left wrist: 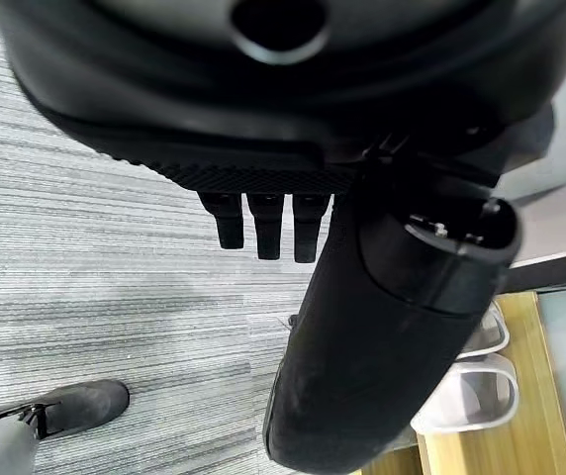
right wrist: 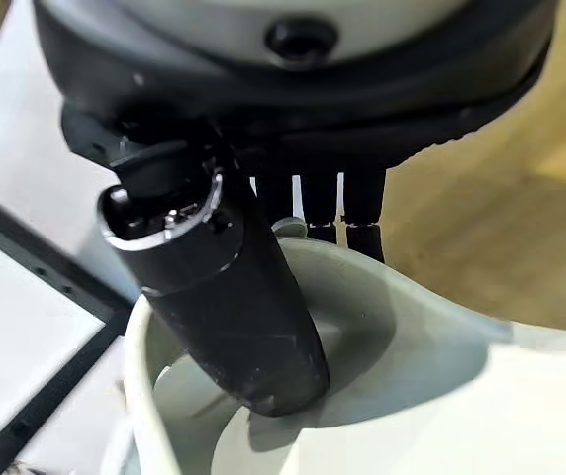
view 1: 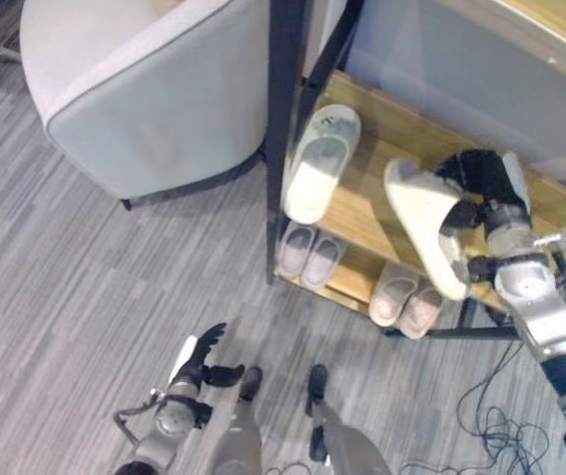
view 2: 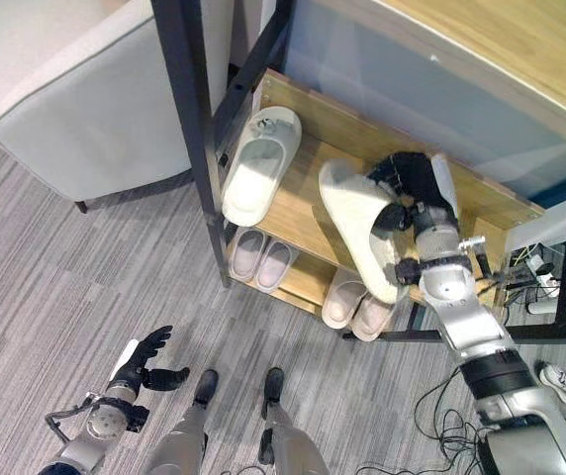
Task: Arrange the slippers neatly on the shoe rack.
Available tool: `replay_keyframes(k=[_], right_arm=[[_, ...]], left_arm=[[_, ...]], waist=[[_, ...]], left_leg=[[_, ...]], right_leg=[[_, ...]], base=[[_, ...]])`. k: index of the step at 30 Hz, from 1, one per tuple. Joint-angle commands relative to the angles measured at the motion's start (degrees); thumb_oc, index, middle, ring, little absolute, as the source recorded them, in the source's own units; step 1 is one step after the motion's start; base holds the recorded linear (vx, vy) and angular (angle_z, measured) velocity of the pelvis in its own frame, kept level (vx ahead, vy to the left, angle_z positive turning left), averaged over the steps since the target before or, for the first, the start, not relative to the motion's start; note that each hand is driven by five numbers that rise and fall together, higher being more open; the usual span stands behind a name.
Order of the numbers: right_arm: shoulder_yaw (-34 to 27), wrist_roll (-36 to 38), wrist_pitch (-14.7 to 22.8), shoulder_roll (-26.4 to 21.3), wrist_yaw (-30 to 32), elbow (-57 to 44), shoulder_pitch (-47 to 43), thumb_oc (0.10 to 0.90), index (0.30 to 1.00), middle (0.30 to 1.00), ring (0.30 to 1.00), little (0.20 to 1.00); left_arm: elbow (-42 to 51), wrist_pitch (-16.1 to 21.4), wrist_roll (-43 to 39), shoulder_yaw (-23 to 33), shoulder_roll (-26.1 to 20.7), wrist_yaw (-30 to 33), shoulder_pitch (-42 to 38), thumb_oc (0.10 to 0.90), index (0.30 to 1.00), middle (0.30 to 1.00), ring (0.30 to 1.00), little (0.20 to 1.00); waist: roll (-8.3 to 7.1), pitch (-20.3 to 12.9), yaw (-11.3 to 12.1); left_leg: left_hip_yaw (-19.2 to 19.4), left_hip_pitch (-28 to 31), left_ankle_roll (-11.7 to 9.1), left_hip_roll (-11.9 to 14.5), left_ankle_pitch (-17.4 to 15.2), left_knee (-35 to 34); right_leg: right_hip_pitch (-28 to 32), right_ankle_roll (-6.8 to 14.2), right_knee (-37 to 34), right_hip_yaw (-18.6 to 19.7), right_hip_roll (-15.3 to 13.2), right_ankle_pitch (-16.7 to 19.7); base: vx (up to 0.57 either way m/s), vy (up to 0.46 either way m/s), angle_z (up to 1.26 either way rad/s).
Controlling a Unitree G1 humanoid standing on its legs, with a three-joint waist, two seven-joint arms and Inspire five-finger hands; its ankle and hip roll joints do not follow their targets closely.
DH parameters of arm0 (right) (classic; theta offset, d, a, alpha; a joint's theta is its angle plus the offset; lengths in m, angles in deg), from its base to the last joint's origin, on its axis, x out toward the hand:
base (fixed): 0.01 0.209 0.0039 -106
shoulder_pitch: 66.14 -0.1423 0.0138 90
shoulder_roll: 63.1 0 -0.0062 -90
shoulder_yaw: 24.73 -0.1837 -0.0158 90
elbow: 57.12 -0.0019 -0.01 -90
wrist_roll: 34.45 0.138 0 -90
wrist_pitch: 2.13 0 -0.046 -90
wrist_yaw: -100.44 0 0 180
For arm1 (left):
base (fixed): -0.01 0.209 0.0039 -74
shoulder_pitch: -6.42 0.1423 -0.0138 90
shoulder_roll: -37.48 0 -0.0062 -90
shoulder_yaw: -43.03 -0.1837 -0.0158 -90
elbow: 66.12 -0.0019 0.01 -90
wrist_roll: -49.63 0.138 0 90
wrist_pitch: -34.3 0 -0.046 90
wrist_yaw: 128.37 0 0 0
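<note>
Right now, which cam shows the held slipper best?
The right eye view: the whole slipper shows tilted over the shelf, pinched by the right hand. The left eye view shows the same, nearer its edge. The right wrist view shows just its inner rim under the thumb.

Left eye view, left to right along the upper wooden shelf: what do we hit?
Pale grey armchair → black rack post → white slipper lying on the shelf → white slipper held up by the right hand.
</note>
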Motion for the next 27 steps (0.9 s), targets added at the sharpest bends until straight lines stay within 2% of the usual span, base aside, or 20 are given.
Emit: replay_keyframes(k=[1,3,4,8,20,27], right_arm=[[-2.5,0.8,4.1,-2.0,5.9,2.9,-10.2,0.400,0.300,0.300,0.300,0.300],[-1.8,1.1,4.0,-1.5,6.2,4.6,-11.9,0.400,0.300,0.300,0.300,0.300],[0.2,1.1,2.9,-0.7,7.4,9.8,-16.8,0.400,0.300,0.300,0.300,0.300],[1.1,0.7,1.9,0.3,8.7,13.7,-19.5,0.400,0.300,0.300,0.300,0.300],[-1.5,-0.4,1.9,1.3,10.0,13.6,-15.5,0.400,0.300,0.300,0.300,0.300],[-0.1,-2.2,1.6,-0.1,10.8,16.6,-17.9,0.400,0.300,0.300,0.300,0.300]], left_arm=[[0.6,2.9,0.3,-2.0,-1.9,0.9,-1.7,0.800,0.900,0.900,0.900,0.900],[0.6,3.0,0.2,-2.3,-1.9,1.0,-2.0,0.800,0.900,0.900,0.900,0.900],[0.1,3.3,-0.6,-3.0,-2.0,1.5,-2.9,0.800,0.900,0.900,0.900,0.900],[-0.2,3.3,-1.4,-3.1,-1.9,2.2,-3.7,0.800,0.900,0.900,0.900,0.900],[-1.4,3.2,-1.4,-3.0,-0.4,3.5,-4.0,0.800,0.900,0.900,0.900,0.900],[-1.9,3.8,-2.8,-1.8,-0.4,4.8,-3.8,0.800,0.900,0.900,0.900,0.900]], waist=[[0.22,-2.2,1.8],[0.22,-2.1,1.9],[0.00,-2.0,2.2],[-0.01,-2.0,2.3],[0.08,-1.8,1.4],[0.23,-1.4,1.2]], left_leg=[[4.2,-0.7,0.5,1.6,-3.0,-0.1],[4.2,-0.9,0.5,1.6,-3.1,0.0],[4.1,-1.5,0.6,1.4,-3.2,0.4],[4.1,-1.8,0.7,1.3,-3.3,0.6],[4.2,-1.3,1.2,0.8,-4.1,1.1],[4.8,-1.5,1.3,0.5,-4.2,1.3]], right_leg=[[2.6,5.8,3.1,-1.1,-3.1,-6.5],[2.5,5.8,3.1,-1.1,-3.1,-6.4],[2.2,5.8,3.2,-1.1,-3.1,-6.3],[2.1,5.9,3.1,-1.3,-3.2,-6.2],[2.5,6.1,4.2,-1.5,-3.7,-6.5],[1.8,6.3,4.5,-1.0,-4.1,-6.0]], base=[[-0.01,0.030,0.09],[0.00,0.022,0.02],[0.00,0.031,0.04],[0.01,0.038,0.05],[0.00,0.012,0.01],[-0.01,0.020,-0.02]])
